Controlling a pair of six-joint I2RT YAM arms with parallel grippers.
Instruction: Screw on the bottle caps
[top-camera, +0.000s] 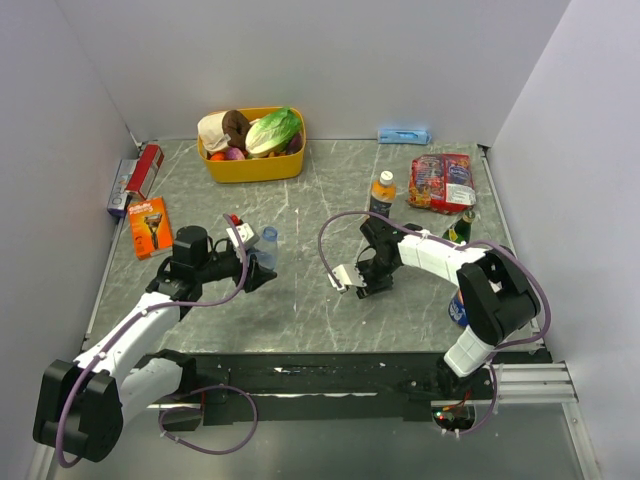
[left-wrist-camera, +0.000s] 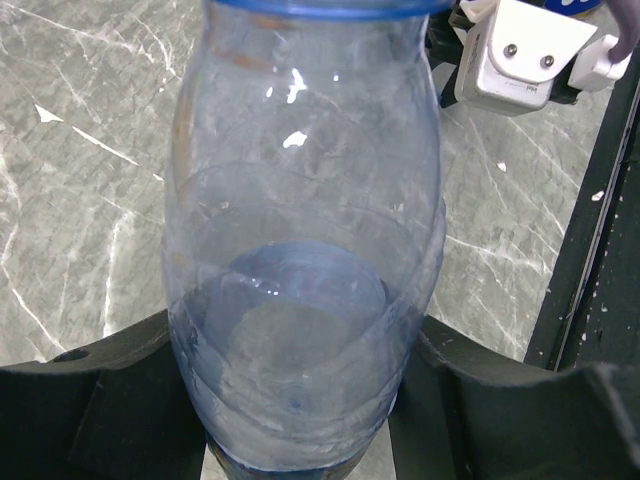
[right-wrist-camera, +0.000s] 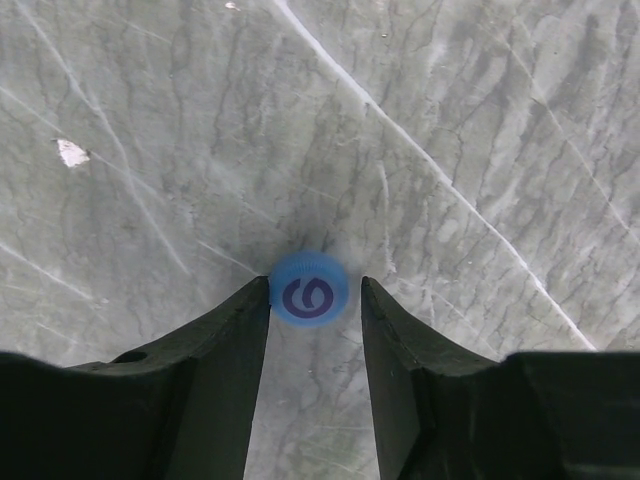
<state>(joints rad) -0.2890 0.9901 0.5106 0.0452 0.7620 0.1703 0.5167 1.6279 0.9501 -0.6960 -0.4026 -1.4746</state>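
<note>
My left gripper (top-camera: 255, 262) is shut on the clear water bottle (top-camera: 266, 246) and holds it upright at the table's left middle. In the left wrist view the bottle (left-wrist-camera: 300, 230) fills the frame between the black fingers (left-wrist-camera: 100, 400), with its neck open. My right gripper (top-camera: 366, 287) points down at the table's middle. In the right wrist view it (right-wrist-camera: 315, 296) is open around the blue cap (right-wrist-camera: 309, 288), which lies flat on the table; the left finger touches it and the right finger stands a little apart. The orange bottle (top-camera: 382, 195) stands behind, with a white cap (top-camera: 386, 177) on top.
A yellow basket (top-camera: 252, 165) of food stands at the back. An orange box (top-camera: 150, 226) and a red-and-blue box (top-camera: 135, 178) lie at the left. A snack bag (top-camera: 441, 181), a dark green bottle (top-camera: 460, 228) and a blue-and-white can (top-camera: 457, 309) are at the right.
</note>
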